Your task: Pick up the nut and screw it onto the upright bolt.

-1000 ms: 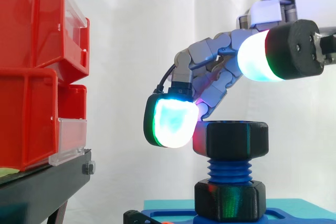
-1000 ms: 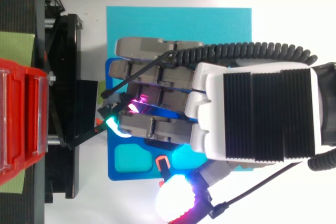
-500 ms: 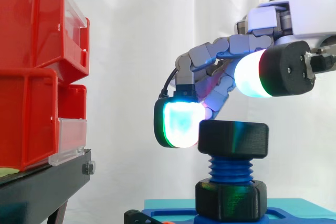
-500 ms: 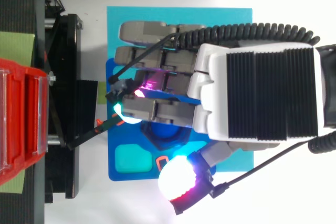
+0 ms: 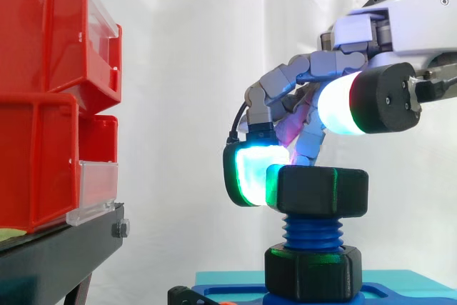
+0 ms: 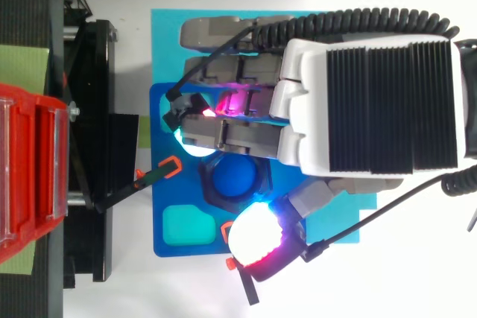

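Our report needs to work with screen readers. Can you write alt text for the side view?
The robot hand reaches in from the right, its fingers curled, one glowing pad against the left side of a black nut atop an upright blue bolt; the thumb sits higher. Red bins stand at left before a white curtain.

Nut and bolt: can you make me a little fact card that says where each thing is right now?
nut: black, six-sided, sitting on top of the bolt
bolt: blue, upright, threads showing under the nut
second nut: black, down at the bolt's foot
base: blue, holds the bolt
hand: over the nut, coming in from the right in the side view
red bins: stacked on a black stand, left of the bolt and apart from it
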Robot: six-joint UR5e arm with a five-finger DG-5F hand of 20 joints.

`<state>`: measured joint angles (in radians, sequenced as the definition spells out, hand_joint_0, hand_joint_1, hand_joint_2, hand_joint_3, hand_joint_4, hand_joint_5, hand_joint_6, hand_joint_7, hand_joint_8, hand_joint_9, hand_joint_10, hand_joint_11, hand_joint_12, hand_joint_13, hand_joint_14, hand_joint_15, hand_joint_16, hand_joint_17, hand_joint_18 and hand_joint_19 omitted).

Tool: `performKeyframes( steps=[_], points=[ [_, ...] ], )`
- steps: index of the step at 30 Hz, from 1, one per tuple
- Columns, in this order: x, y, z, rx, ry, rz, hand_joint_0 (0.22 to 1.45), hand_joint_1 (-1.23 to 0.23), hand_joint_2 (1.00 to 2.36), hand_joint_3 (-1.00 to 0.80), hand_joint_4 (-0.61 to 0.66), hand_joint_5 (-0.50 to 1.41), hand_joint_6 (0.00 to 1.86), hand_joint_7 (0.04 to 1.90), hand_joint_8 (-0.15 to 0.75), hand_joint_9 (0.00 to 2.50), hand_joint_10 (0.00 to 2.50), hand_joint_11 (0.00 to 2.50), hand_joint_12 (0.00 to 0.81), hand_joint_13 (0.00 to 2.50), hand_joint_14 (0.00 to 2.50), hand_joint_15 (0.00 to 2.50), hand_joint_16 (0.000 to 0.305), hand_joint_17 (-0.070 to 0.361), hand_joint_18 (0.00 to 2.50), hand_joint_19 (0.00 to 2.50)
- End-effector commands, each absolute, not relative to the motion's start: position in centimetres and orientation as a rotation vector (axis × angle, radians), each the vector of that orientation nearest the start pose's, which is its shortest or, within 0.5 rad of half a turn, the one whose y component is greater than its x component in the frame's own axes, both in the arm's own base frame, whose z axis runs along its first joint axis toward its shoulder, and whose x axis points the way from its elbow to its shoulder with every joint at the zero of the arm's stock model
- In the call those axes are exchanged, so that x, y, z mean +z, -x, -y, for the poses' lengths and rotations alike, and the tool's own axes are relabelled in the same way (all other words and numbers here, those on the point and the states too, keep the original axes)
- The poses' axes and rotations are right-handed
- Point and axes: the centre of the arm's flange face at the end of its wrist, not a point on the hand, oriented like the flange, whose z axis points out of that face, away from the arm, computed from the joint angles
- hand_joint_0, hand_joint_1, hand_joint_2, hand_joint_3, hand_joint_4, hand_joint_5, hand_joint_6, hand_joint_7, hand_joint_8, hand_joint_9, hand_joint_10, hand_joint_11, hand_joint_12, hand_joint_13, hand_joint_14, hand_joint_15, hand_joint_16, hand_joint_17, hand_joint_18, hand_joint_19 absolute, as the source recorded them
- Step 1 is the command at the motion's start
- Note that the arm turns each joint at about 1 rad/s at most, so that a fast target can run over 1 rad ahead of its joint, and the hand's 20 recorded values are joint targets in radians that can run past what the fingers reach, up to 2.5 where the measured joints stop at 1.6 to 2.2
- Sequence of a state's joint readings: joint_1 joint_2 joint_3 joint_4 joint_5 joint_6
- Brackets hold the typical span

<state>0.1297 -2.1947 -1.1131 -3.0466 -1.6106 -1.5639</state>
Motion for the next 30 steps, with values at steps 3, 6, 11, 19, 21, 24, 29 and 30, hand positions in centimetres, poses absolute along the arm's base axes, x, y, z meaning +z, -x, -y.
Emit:
performKeyframes(
  steps=[3,6,11,19,21,24,29,30],
  points=[
    [33.6,-73.8,3.8,0.139,0.133,-1.638,0.55,-0.22,1.00,-0.50,0.08,0.03,0.76,1.05,0.227,1.29,0.00,0.00,0.136,0.83,0.00,0.00,0.007,0.017,0.47,0.00],
    [33.7,-73.7,4.3,0.143,0.136,-1.634,0.55,-0.22,1.00,-0.50,0.08,0.03,0.76,1.05,0.221,1.35,0.00,0.00,0.123,0.86,0.00,0.00,0.006,0.013,0.51,0.00],
    [33.7,-73.6,4.8,0.147,0.139,-1.634,0.55,-0.22,1.00,-0.50,0.08,0.04,0.75,1.04,0.188,1.43,0.00,0.04,0.110,0.90,0.00,0.00,0.005,0.011,0.56,0.00],
    [34.3,-73.7,5.9,0.146,0.148,-1.624,0.54,-0.19,1.00,-0.50,0.07,0.04,0.71,1.09,0.190,1.46,0.00,0.08,0.116,0.91,0.00,0.00,0.005,0.010,0.56,0.00],
    [35.0,-73.9,6.1,0.147,0.149,-1.610,0.54,-0.18,1.00,-0.50,0.14,0.05,0.55,1.37,0.236,1.42,0.00,0.09,0.135,0.86,0.00,0.00,0.006,0.014,0.51,0.00],
    [35.9,-74.0,6.3,0.148,0.152,-1.602,0.55,-0.17,1.00,-0.50,0.15,0.01,0.51,1.34,0.258,1.30,0.00,0.09,0.165,0.81,0.00,0.00,0.009,0.021,0.44,0.00],
    [37.2,-74.1,6.2,0.134,0.174,-1.603,0.54,-0.16,1.00,-0.50,0.24,-0.04,0.51,1.11,0.259,1.16,0.00,0.05,0.200,0.73,0.00,0.00,0.014,0.033,0.38,0.00],
    [37.2,-74.1,6.2,0.131,0.175,-1.604,0.54,-0.16,1.00,-0.50,0.26,-0.05,0.50,1.06,0.260,1.15,0.00,0.05,0.201,0.72,0.00,0.00,0.015,0.034,0.37,0.00]
  ],
)
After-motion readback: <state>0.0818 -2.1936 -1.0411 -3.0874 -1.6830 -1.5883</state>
